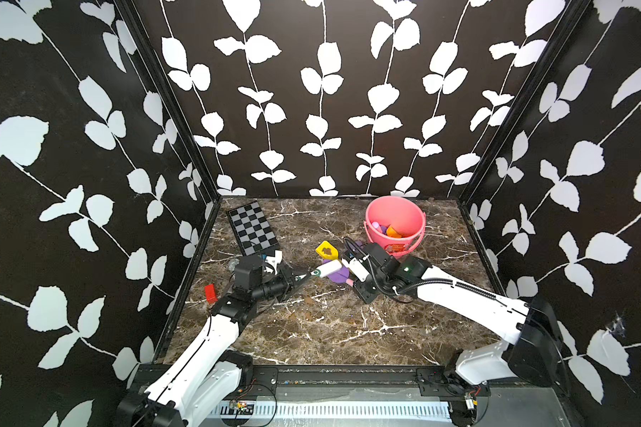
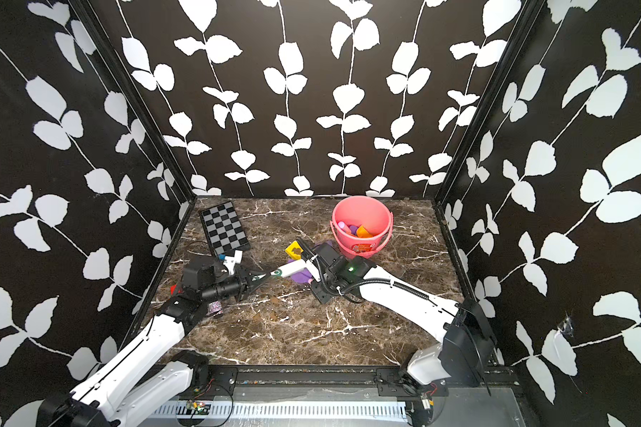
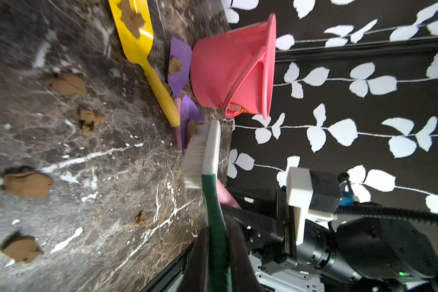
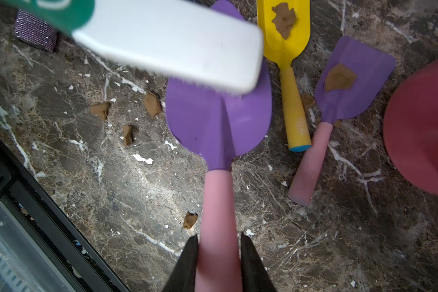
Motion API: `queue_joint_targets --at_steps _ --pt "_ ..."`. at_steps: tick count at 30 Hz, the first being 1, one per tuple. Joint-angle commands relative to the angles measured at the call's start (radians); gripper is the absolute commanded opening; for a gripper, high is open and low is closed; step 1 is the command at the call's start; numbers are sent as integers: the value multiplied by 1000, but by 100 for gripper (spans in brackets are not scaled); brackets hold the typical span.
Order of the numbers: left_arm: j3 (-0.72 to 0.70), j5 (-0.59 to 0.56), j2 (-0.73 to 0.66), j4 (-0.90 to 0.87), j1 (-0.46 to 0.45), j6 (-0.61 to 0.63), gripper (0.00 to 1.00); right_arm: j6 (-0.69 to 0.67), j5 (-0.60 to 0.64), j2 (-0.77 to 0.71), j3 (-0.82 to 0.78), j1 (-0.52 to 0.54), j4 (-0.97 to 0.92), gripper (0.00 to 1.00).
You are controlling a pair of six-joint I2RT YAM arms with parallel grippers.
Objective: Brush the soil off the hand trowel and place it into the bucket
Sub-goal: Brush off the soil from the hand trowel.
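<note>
Blurred brush (image 4: 167,48) hides middle of purple trowel (image 4: 218,121) blade; bucket (image 4: 420,131) cropped

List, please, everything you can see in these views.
bucket: one, pink, back right of the table
toys: several, orange and purple, inside the bucket
held trowel: one, purple with pink handle, under the brush
second trowel: one, purple with pink handle, beside the bucket, soiled
yellow trowel: one, between those two, soiled
brush: one, white head, green handle
soil: many clumps, brown, scattered on the table
chessboard: one, black and grey, back left
block: one, red, left edge
left gripper: one, black, shut on the brush
right gripper: one, black, shut on the held trowel
</note>
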Motion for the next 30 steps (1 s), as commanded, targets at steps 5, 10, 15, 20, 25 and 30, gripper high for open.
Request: queue_joint_targets --at_steps 5,10,15,20,25,30 --pt "50 66 -38 -56 84 15 0 -5 41 -50 -21 5 -11 0" --pt "89 107 -60 -69 84 12 0 -12 45 -38 -13 5 -7 0" --pt "64 109 -66 -18 45 -22 0 -9 22 -5 13 5 13 0" --pt "19 67 -11 73 -73 -44 0 1 -13 18 48 5 27 0" --pt "-20 26 36 107 -104 -50 0 8 -16 10 46 5 30 0" --pt "-53 -14 41 109 -88 -55 0 15 -15 -34 16 5 47 0"
